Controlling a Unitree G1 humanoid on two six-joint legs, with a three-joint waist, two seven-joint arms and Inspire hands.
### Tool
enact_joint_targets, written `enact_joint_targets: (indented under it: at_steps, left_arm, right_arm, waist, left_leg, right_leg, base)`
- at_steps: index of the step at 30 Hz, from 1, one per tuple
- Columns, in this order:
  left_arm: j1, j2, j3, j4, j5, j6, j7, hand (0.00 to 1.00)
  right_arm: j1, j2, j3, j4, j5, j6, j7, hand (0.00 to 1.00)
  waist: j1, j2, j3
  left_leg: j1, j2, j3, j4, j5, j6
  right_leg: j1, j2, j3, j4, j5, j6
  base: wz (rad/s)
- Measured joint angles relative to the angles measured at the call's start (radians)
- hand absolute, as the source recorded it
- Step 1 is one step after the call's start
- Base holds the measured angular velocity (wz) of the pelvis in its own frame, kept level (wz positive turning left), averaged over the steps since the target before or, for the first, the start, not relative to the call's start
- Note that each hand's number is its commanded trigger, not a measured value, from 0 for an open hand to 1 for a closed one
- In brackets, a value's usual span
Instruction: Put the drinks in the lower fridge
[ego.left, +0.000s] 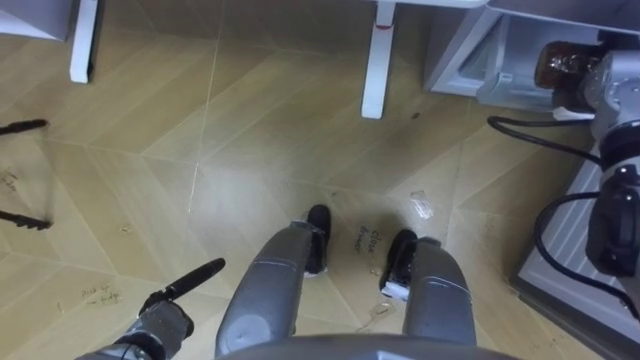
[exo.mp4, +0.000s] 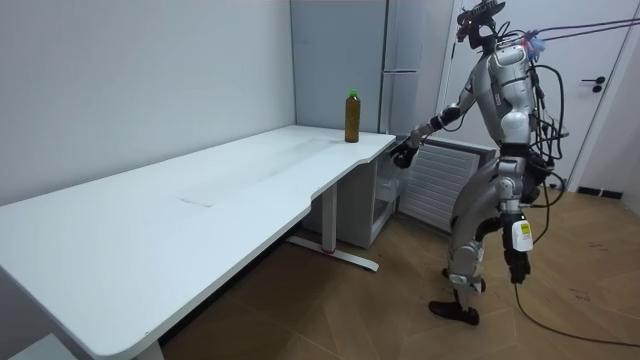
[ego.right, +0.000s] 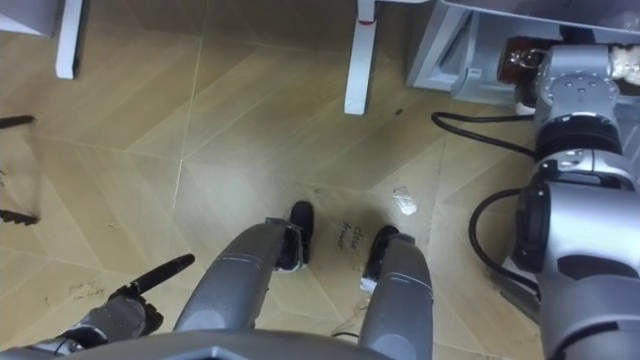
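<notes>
Right hand (exo.mp4: 403, 155) curled round glossy brown drink bottle (ego.left: 558, 65), at low grey fridge compartment (ego.left: 470, 60); left hand (ego.left: 160, 322) low at side, finger straight, holding nothing. Robot stands on light herringbone wood floor (ego.left: 250, 150) by long white table (exo.mp4: 150, 220). Room view adds second brown green-capped bottle (exo.mp4: 352, 117), upright on table's far corner

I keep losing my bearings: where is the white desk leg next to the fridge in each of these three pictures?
Left eye view: the desk leg is at top centre, running down from the top edge.
Right eye view: top centre again, slightly further left.
Room view: mid-picture, under the desk, on the room view's left of the robot.
Shared landmark: the grey lower fridge, just right of the leg in every view.
</notes>
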Motion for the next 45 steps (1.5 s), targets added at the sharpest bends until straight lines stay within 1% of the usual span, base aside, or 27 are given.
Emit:
enact_joint_targets:
  at_steps: [5,8,12,18,22,32,38,41,43,45]
  left_arm:
    - [0.0,0.0,0.0,0.001,-0.001,0.002,-0.002,0.0]
    - [0.0,-0.001,-0.005,0.003,-0.001,0.005,-0.006,0.0]
    - [0.0,-0.002,-0.006,0.008,0.0,0.007,-0.007,0.0]
    - [-0.002,-0.002,-0.007,0.008,0.0,0.009,-0.024,0.0]
    - [-0.002,-0.002,-0.008,0.008,0.0,0.009,-0.026,0.0]
    - [-0.002,-0.001,-0.008,0.008,0.0,0.012,-0.032,0.0]
    - [-0.002,-0.001,-0.007,0.014,0.0,0.02,-0.056,0.0]
    - [-0.002,-0.001,-0.005,0.023,0.0,0.029,-0.061,0.0]
    - [-0.003,0.0,-0.005,0.022,0.0,0.031,-0.082,0.0]
    - [-0.002,0.0,-0.006,0.022,0.0,0.032,-0.094,0.0]
  right_arm:
    - [0.0,-0.001,-0.001,0.002,0.008,0.002,0.029,0.0]
    - [0.0,0.0,0.0,0.006,0.042,0.003,0.038,0.0]
    - [0.0,0.0,0.001,0.035,0.043,0.007,0.067,0.0]
    - [0.0,0.003,0.003,0.035,0.046,0.021,0.109,0.0]
    - [0.0,0.003,0.011,0.035,0.045,0.026,0.136,0.0]
    - [0.001,0.003,0.012,0.035,0.045,0.038,0.17,0.0]
    - [0.015,0.003,0.012,0.046,0.045,0.053,0.23,0.0]
    - [0.019,0.003,0.012,0.103,0.045,0.055,0.282,0.0]
    - [0.034,0.003,0.017,0.132,0.045,0.055,0.33,0.0]
    - [0.049,0.002,0.021,0.145,0.042,0.057,0.368,0.0]
  waist:
    - [0.0,0.0,-0.0002]
    - [0.003,-0.001,0.0]
    - [0.006,-0.001,0.0005]
    - [0.003,-0.003,0.0013]
    - [0.004,-0.004,0.002]
    - [0.001,-0.006,0.0027]
    - [0.0,-0.008,0.0042]
    - [0.0,-0.01,0.0046]
    - [0.004,-0.014,0.0059]
    - [0.001,-0.016,0.0061]
  left_leg:
    - [0.0,0.0,0.0,-0.001,0.001,0.001]
    - [0.01,-0.001,0.003,-0.013,0.002,0.002]
    - [0.041,-0.002,0.009,-0.039,0.012,0.002]
    - [0.055,0.002,0.019,-0.059,0.018,0.004]
    - [0.056,0.012,0.027,-0.066,0.021,0.008]
    - [0.055,0.013,0.029,-0.066,0.023,0.011]
    - [0.062,0.013,0.029,-0.064,0.023,0.011]
    - [0.084,0.014,0.025,-0.066,0.023,0.011]
    - [0.1,0.015,0.025,-0.066,0.022,0.011]
    - [0.111,0.016,0.023,-0.067,0.022,0.011]
  right_leg:
    - [0.001,0.001,0.0,-0.002,0.002,0.001]
    - [0.007,0.002,0.007,-0.005,0.003,0.003]
    - [0.03,0.004,0.012,-0.027,0.01,0.006]
    - [0.039,0.01,0.018,-0.052,0.025,0.007]
    - [0.04,0.017,0.026,-0.069,0.036,0.011]
    - [0.04,0.018,0.03,-0.074,0.042,0.014]
    - [0.049,0.018,0.029,-0.073,0.042,0.014]
    - [0.078,0.02,0.021,-0.084,0.042,0.014]
    - [0.101,0.02,0.011,-0.091,0.042,0.014]
    - [0.115,0.021,0.006,-0.095,0.042,0.014]
  base:
    - [0.0]
    - [-0.01]
    - [-0.04]
    - [-0.07]
    - [-0.06]
    - [0.0]
    - [0.0]
    - [0.04]
    - [0.08]
    - [0.05]
